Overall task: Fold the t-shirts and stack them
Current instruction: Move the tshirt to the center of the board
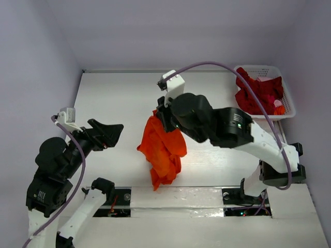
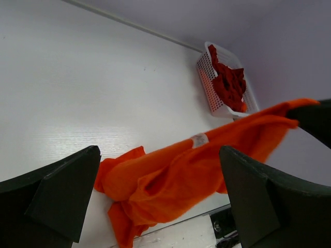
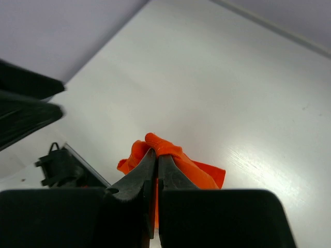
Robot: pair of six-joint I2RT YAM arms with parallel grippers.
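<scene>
The orange t-shirt (image 1: 163,147) hangs in a crumpled, narrow bundle over the middle of the tabletop (image 1: 114,98), closer to the near edge than to the far one. Its top is lifted off the surface. Its lower end is bunched and, in the left wrist view, rests on the white surface close to the near edge. A small white label (image 2: 199,139) shows partway along the cloth.

The right gripper (image 1: 160,114) has the shirt by its upper end. The right wrist view shows the two dark fingers pressed together with a fold of orange fabric pinched between their tips and the rest of the garment dropping away below. The right arm reaches in from the near right corner toward the centre.

The left gripper (image 1: 113,137) holds nothing. Its jaws are spread wide, pointing toward the shirt from the left side of the tabletop and apart from the cloth. In its own camera the hanging shirt fills the gap between the two fingers.

The dark red t-shirts (image 1: 258,93) lie heaped in a white lattice basket (image 1: 258,67) at the far right corner of the tabletop, well apart from the orange one. A small patch of orange shows at the near end of that heap.
</scene>
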